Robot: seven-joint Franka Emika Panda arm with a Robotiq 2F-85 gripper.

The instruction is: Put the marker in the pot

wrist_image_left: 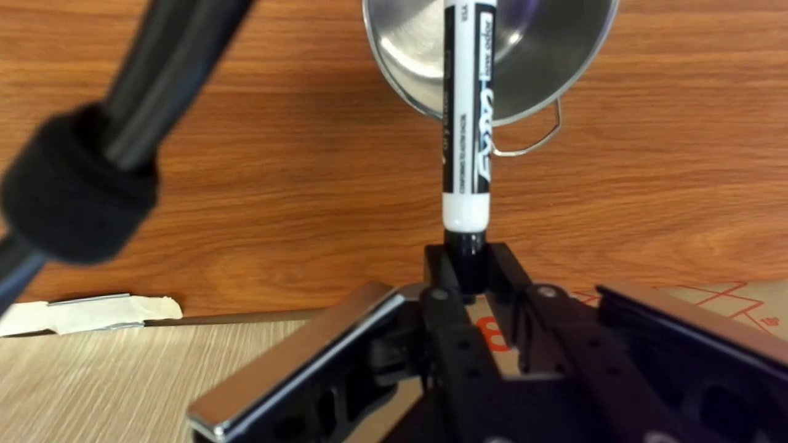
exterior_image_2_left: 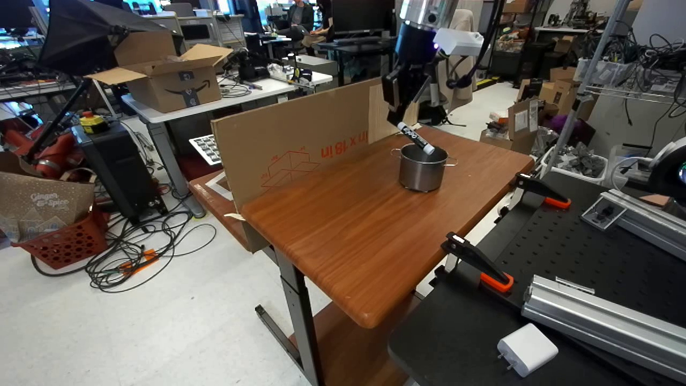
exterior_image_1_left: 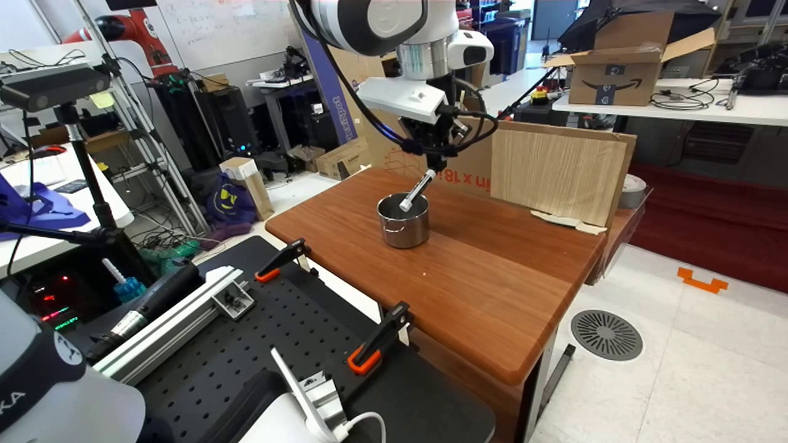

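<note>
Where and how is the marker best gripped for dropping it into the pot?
Probably from above, by the upper black end of the marker, the gripper pinching across its narrow width as now. The marker slants, leaving its white lower end free at the mouth of the pot.

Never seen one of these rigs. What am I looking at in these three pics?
The machine is a white-and-black robot arm ending in a black two-fingered gripper. Two pictures look in from outside the robot, from different places; the close-up is taken from the arm's wrist. A round silvery metal pot stands on the brown wood-grain table. The gripper is closed on the black end of a slim black-and-white marker, which slants down toward the pot's opening. I can't tell for sure whether its lower end is inside the rim.
</note>
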